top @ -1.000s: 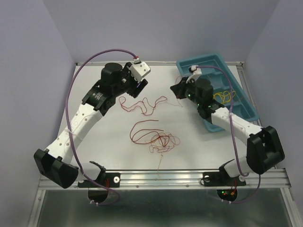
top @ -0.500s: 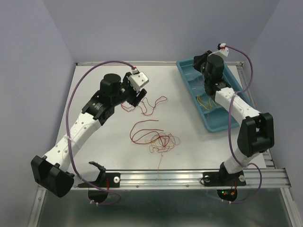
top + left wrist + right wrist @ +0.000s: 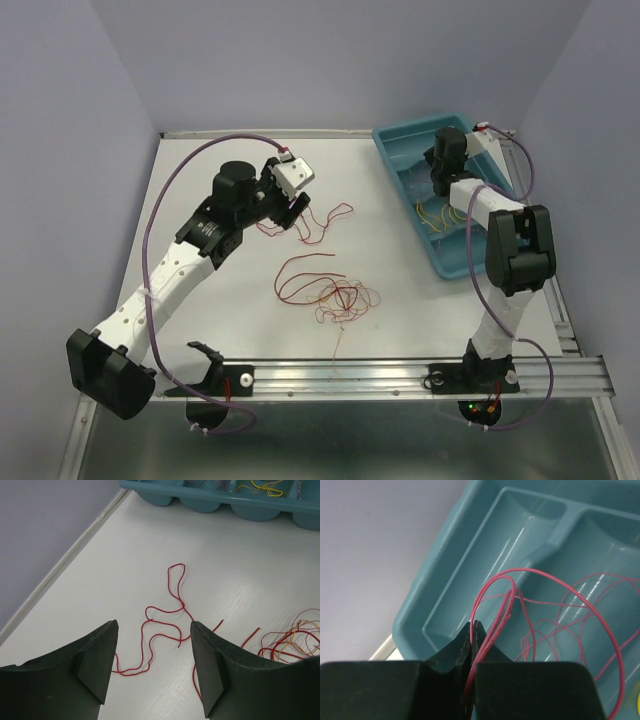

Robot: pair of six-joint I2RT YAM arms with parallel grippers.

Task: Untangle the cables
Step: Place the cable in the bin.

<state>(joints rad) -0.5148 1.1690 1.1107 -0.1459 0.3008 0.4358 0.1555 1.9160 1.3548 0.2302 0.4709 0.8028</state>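
l gripper [image 3: 290,210], upper left of centre in the top view: jaws spread wide, nothing in them. over the last sec it has crept a little down, w/ the same spread. its wrist view shows why: a loose red strand [image 3: 172,587] lies flat and wiggly on the table [image 3: 240,565], running up between the two fingers and past them. looks untouched, no contact that i can see.

centre of the top view: the tangle [image 3: 338,295], red, orange and yellow loops crossing each other, hasn't shifted at all in that sec. it sits well apart from both grippers, below and right of the red strand.

right side is the big change. a sec ago the r arm was low by the tray's left edge; now it's folded back, w/ the wrist over the upper end of the tray [image 3: 452,272]. r gripper [image 3: 474,626] is pinched fully closed on a pink strand [image 3: 570,586], which rises from the tips and arcs in wide loops over the tray compartments, upper right in that wrist view. can't tell if the loops rest on the tray floor or hang just above it. yellow strands [image 3: 430,216] already lie lower down in the tray.

what it means, imo: one cable is clear of the pile and at the drop spot, but not let go yet. l side is lined up for the next single strand. the main knot is still to do, so maybe halfway at best.
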